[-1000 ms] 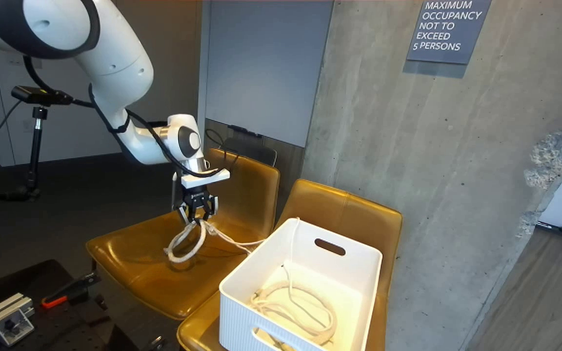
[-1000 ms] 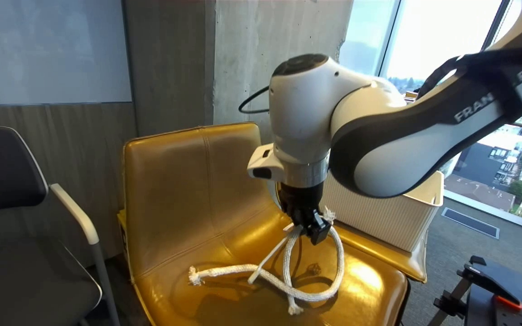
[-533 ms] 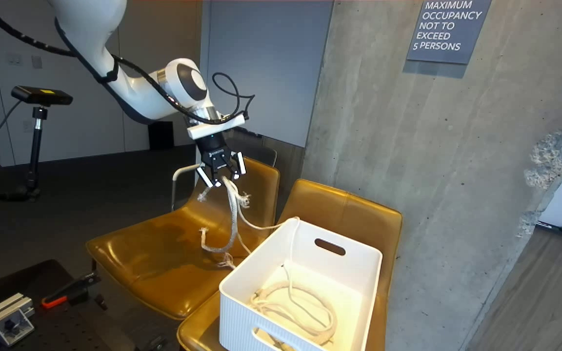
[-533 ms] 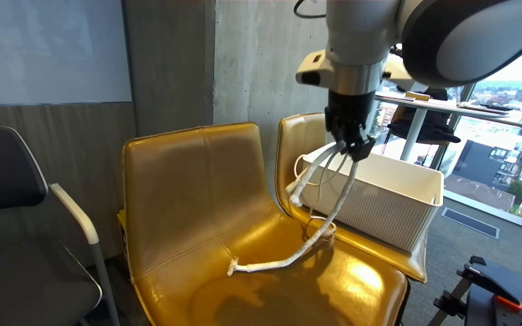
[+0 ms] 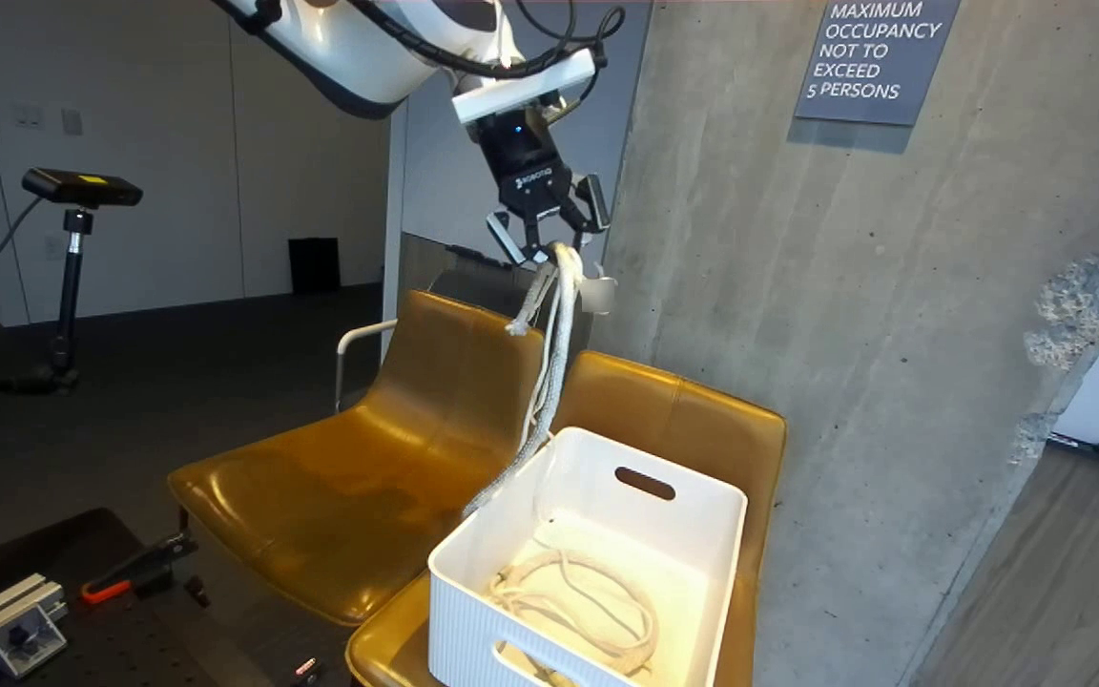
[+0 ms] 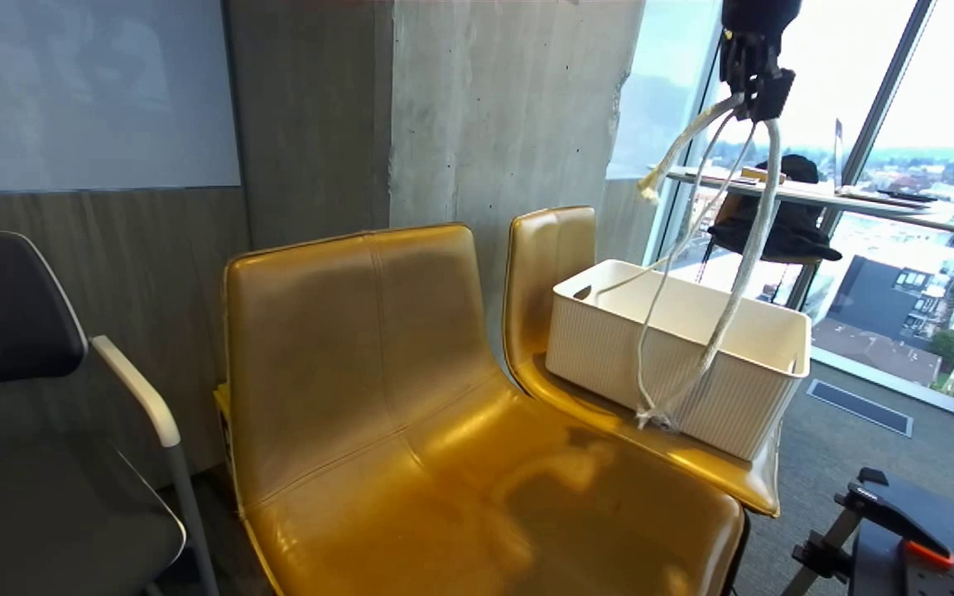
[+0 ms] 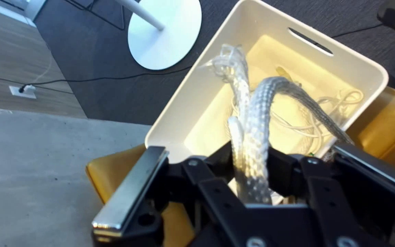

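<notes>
The gripper (image 5: 557, 250) is closed on a white braided rope (image 7: 256, 144), which sits pinched right between its tips; in the wrist view the thick braid climbs out from the grip, one part arching over toward the right of that picture, another ending in a frayed tuft out beyond the tips; in an exterior view a short frayed end (image 5: 519, 324) hangs just below the gripper, while a long stretch drops away beneath it; thinner white cords (image 6: 686, 237) hang from the same grip beside the rope, one of them slanting down into the white bin (image 5: 697, 525) near its handle slot.

The tips stand well above the bin; the long stretch of rope hangs down outside it, in front of its ribbed side, and ends in a blurred, frayed tangle (image 6: 661, 416) low beside the bin's base; whether that tangle touches the seat below, I cannot tell; inside the bin lies a pale coil (image 5: 632, 658).

The bin stands on the seat of a tan chair (image 5: 683, 401); a second tan chair (image 5: 321, 477) stands close beside it, on the side where the rope hangs; farther out, a dark table (image 5: 120, 639) carries a clamp (image 6: 899, 520) with an orange-red end; a concrete wall (image 5: 845, 334) rises behind.
</notes>
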Motion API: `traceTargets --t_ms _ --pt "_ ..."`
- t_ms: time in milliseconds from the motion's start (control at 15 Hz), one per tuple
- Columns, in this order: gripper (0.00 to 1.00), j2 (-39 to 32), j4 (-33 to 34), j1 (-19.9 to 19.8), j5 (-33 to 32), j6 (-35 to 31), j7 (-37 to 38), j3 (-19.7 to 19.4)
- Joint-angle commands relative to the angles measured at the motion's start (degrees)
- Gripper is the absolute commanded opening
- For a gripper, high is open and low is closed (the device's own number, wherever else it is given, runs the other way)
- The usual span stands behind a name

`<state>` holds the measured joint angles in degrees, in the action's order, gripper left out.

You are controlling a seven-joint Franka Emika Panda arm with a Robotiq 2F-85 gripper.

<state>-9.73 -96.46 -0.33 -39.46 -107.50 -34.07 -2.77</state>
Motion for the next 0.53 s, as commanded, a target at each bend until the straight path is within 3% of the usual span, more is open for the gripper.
traceTargets --t_ms 0,467 --pt "0.02 -5.2 14.2 -2.4 -0.4 7.0 -3.7 -1.1" --pt "0.02 -13.9 35.0 -3.8 -1.3 15.3 -7.0 -2.6"
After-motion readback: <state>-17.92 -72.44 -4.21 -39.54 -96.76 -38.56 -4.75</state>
